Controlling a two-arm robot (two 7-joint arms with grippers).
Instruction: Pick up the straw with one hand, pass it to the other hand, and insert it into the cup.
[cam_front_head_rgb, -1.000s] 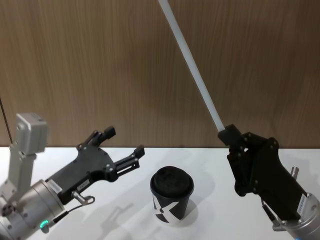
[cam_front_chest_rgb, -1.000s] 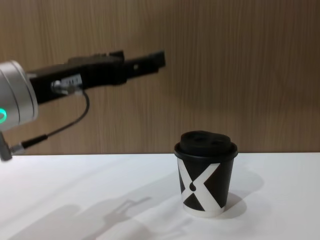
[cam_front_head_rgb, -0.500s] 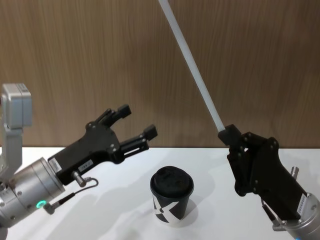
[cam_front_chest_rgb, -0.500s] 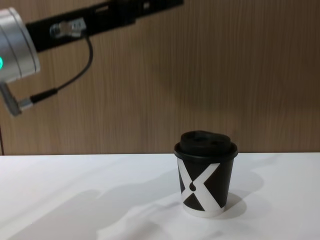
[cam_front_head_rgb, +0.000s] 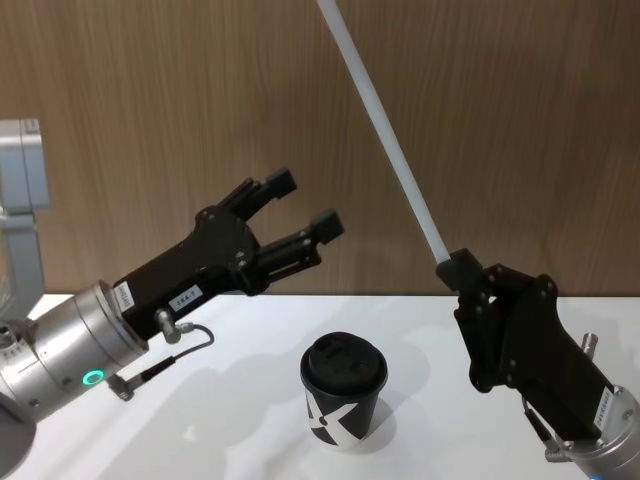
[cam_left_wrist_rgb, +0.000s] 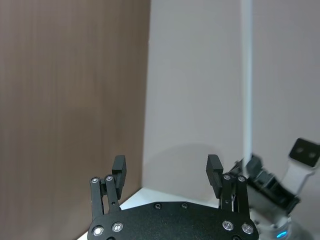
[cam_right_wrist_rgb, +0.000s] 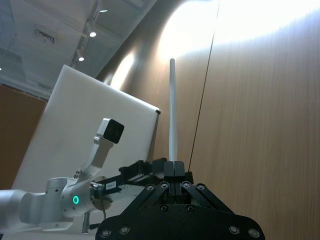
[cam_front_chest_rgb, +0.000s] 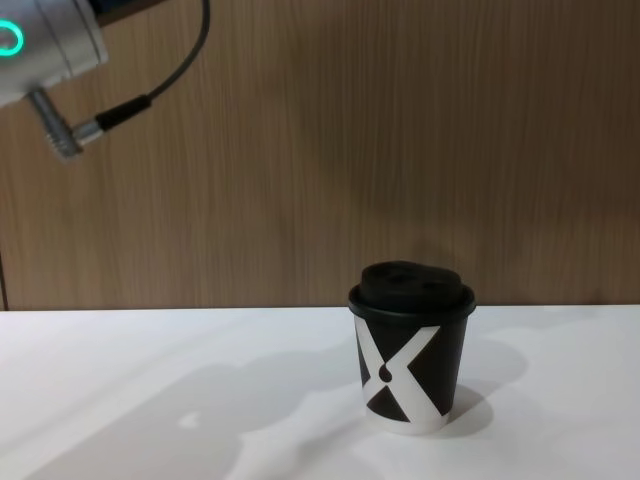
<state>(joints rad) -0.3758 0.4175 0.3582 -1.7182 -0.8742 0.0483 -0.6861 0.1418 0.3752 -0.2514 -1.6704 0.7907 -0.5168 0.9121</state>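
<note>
White straw (cam_front_head_rgb: 393, 150) is clamped at its lower end in the right gripper (cam_front_head_rgb: 458, 268), jaws shut on it. The shaft leans up and toward the robot's left. Left gripper (cam_front_head_rgb: 305, 205) is raised, fingers (cam_front_head_rgb: 328, 222) spread wide, nothing between them. This reads as the handover step, with the receiving side not yet on the tube.

How I'd run it:
- Square the left gripper's opening to the shaft so the tube passes mid-gap, not against one finger. In the left wrist view the straw (cam_left_wrist_rgb: 246, 75) sits off to one side of the gap, so a sideways correction plus some reach looks needed.
- Take it mid-shaft, well above the right gripper's hold. That leaves the lower end free for the lid.
- Match the tilt. A skewed grip would likely twist the tube once the right side releases.
- Close gently. A thin tube probably kinks or crushes easily.
- Right gripper lets go only once the left one has closed, otherwise the straw drops.

Relative to the left gripper, the straw is beyond the fingertips and to their right, near but apart, no contact. Cup (cam_front_head_rgb: 343, 388) stands upright on the white table (cam_front_chest_rgb: 150, 400), lid on, below both grippers and roughly between them, under and to the right of the left gripper's fingertips.
</note>
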